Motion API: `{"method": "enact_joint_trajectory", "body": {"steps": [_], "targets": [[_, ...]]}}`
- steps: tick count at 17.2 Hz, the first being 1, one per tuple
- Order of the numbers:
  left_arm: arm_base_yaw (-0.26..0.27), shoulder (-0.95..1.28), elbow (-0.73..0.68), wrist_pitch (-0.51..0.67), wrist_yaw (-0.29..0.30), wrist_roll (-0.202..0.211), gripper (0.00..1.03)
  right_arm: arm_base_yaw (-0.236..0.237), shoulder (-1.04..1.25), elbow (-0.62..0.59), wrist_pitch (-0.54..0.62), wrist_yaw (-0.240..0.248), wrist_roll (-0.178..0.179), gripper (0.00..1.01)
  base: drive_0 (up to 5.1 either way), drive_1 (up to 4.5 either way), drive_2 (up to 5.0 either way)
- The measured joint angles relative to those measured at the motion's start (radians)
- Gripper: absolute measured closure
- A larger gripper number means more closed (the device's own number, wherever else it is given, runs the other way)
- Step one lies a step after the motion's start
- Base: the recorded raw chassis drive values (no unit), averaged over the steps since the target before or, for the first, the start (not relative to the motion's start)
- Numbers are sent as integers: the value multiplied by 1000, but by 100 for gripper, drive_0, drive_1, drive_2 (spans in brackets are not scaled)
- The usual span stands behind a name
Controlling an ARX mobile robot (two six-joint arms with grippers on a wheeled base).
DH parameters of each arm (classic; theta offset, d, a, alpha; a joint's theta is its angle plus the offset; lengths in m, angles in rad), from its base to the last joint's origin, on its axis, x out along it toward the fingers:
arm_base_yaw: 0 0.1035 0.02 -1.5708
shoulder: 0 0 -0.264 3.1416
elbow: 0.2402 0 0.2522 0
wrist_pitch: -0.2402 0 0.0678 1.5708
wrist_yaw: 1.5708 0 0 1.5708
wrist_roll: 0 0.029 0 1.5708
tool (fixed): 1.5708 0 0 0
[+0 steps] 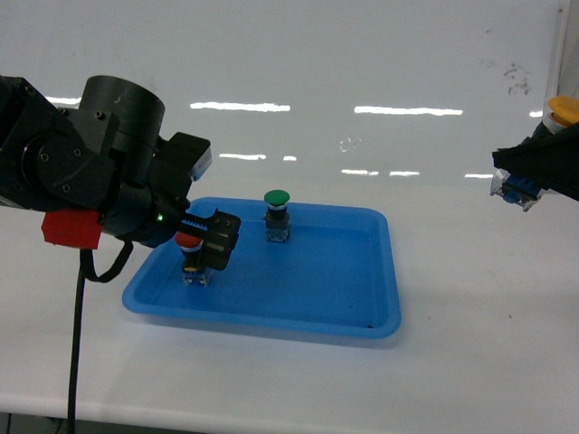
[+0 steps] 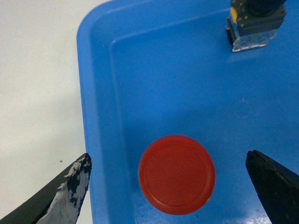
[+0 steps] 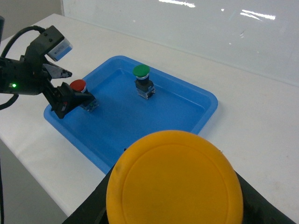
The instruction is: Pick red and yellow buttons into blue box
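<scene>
Left gripper [image 2: 173, 186] jaws spread wide, one finger either side of the red button [image 2: 176, 174], clear gaps both sides, holding nothing. Red button stands upright inside the blue box [image 1: 380, 271], near-left corner, cap up. From the head view the left gripper [image 1: 210, 242] sits low around it, right over the box floor.

Right gripper [image 1: 534, 176] closed on the yellow button [image 3: 174, 179], held up in the air at far right, well outside the box; yellow cap on top, clear block body showing below the fingers. Cap fills the right wrist view, so the jaw contact itself is mostly hidden.

Green button [image 1: 277, 215] stands upright in the far-middle of the box, apart from red; not part of the job.

Handling, my guess: small, light, rigid plastic. Domed cap smooth and likely slippery; blocky body has flat sides, better place to pinch. Top-heavy shape, could tip if nudged or dropped from height. Red looks placed; yellow has yet to go in.

White table [image 1: 470, 362] under everything.
</scene>
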State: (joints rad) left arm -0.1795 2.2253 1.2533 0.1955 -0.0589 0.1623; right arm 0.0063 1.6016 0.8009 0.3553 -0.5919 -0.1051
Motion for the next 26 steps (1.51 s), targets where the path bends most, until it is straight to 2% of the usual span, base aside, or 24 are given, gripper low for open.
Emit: {"method": "enact_joint_trajectory", "body": {"steps": [10, 15, 21, 22, 24, 26], "targets": [[-35, 75, 48, -44, -21, -51, 5, 7, 3, 0, -3, -4, -1, 60, 0, 0, 0], [-33, 91, 55, -66, -74, -52, 6, 6, 3, 0, -5, -6, -4, 60, 0, 0, 0], [-33, 91, 55, -65, -74, -51, 72, 6, 10, -6, -8, -6, -5, 60, 0, 0, 0], [-33, 91, 56, -64, -74, -51, 77, 6, 10, -6, -7, -6, -5, 60, 0, 0, 0], [-33, 91, 56, -64, -75, -51, 79, 7, 10, -6, -7, -5, -5, 60, 0, 0, 0], [-18, 87, 39, -13, -74, -40, 79, 8, 15, -7, -6, -3, -8, 60, 0, 0, 0]]}}
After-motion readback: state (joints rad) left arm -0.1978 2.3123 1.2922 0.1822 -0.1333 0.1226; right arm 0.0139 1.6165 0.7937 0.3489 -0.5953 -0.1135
